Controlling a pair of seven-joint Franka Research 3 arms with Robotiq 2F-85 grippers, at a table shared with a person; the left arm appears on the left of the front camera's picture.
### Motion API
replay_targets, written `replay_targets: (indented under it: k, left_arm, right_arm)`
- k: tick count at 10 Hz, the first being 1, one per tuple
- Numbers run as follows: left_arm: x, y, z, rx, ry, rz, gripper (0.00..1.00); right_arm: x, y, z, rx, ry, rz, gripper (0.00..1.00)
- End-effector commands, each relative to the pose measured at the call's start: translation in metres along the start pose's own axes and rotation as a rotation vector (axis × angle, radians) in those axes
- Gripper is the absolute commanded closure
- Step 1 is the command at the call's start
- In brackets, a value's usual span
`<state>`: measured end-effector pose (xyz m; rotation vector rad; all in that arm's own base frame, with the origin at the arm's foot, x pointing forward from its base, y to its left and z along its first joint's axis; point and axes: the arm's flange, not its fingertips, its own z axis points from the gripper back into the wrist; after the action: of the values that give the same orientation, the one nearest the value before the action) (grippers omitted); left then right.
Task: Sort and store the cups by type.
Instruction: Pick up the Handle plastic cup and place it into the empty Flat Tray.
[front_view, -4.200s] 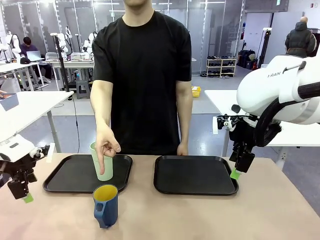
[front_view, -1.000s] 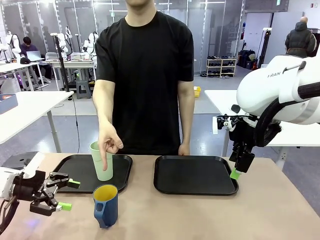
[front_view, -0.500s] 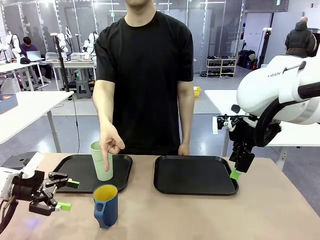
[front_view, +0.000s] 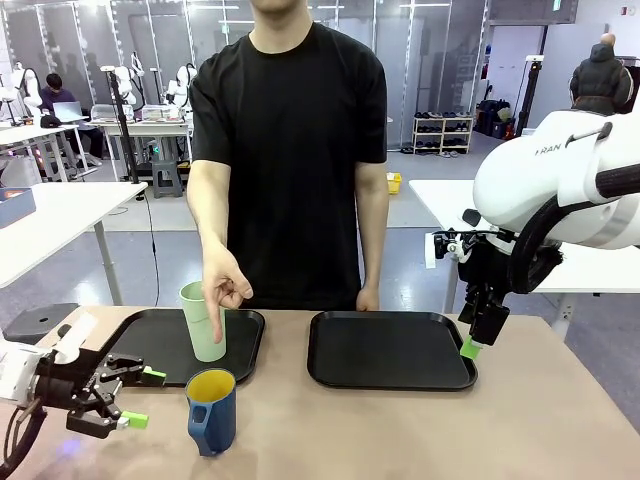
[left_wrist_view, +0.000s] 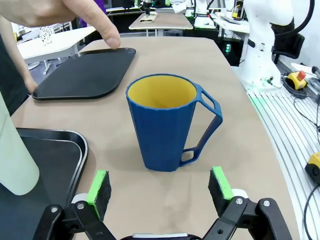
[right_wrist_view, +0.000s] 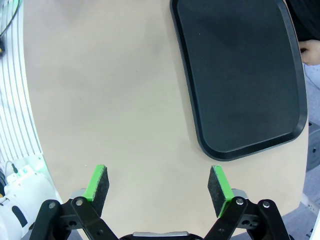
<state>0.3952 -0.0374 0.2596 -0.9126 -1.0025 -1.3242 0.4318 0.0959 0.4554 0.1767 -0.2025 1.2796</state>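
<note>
Left gripper (front_view: 145, 398) low over the table (front_view: 400, 430), jaws spread wide, facing the blue mug (front_view: 211, 410).
Mug stands upright on bare table just in front of the left tray (front_view: 130, 360), close to the green pads but not touching them, handle on the side away from the tray. Mint tumbler (front_view: 203, 325) upright on that tray, the person's hand (front_view: 226, 288) pointing down toward the mug. Right gripper (front_view: 470, 347) spread open, holding nothing, by the right tray's (front_view: 390, 350) outer edge.

Left black tray (front_view: 150, 340), right black tray (front_view: 390, 350), tan table (front_view: 400, 430), person in black shirt (front_view: 290, 150)
</note>
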Motion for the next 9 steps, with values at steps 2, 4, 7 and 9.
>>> replay_targets:
  k: [2, 4, 7, 9]
  left_arm:
    - [-0.007, 0.014, -0.02, -0.03, -0.027, -0.023, 0.0]
    - [-0.009, 0.019, -0.034, -0.035, -0.033, -0.019, 0.0]
    - [-0.012, 0.024, -0.052, -0.059, -0.029, -0.006, 0.0]
    - [-0.015, 0.026, -0.062, -0.081, -0.043, -0.002, 0.0]
  right_arm:
    - [-0.001, 0.003, -0.002, -0.013, -0.007, -0.014, 0.0]
    - [-0.001, 0.003, -0.002, -0.013, -0.007, -0.014, 0.0]
    - [-0.001, 0.003, -0.002, -0.013, -0.007, -0.014, 0.0]
    - [-0.001, 0.003, -0.002, -0.013, -0.007, -0.014, 0.0]
